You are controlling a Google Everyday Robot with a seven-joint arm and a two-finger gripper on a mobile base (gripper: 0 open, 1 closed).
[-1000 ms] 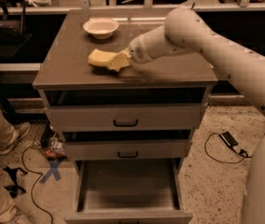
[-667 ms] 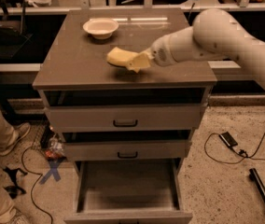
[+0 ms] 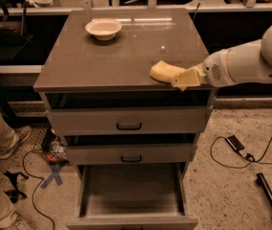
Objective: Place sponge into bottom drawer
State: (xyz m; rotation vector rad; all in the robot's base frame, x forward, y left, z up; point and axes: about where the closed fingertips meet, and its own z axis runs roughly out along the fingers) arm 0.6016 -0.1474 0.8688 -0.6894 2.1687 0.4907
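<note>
**Holding the sponge high above the open bottom drawer**

Gripping the sponge point(image 3: 162, 72) by its right end, with the jaws of the gripper point(image 3: 183, 79) closed on it. Hanging it at the height of the table point(image 3: 102, 61), far above the bottom drawer point(image 3: 131, 195) and slightly right of that drawer's middle, at the front right edge of the top. Not managing to tell whether it is brushing the surface or just clear of it.

Reaching in with the gripper from the right, well above the bottom drawer and off to its right side.

Finding the bottom drawer pulled out toward the camera, showing a plain grey floor with nothing lying in it. Noting the two upper drawers point(image 3: 129, 121) pushed in, stacked above the bottom drawer and set back from its open tray. Leaving the white bowl point(image 3: 103, 28) alone, far up and back-left of the bottom drawer.

Judging the pickup as done and the drawer as ready to receive. Judging the rest as not yet done: carrying the sponge forward past the table edge, lowering it past the two closed fronts, bringing it over the open tray, releasing it inside and pulling clear.
</note>
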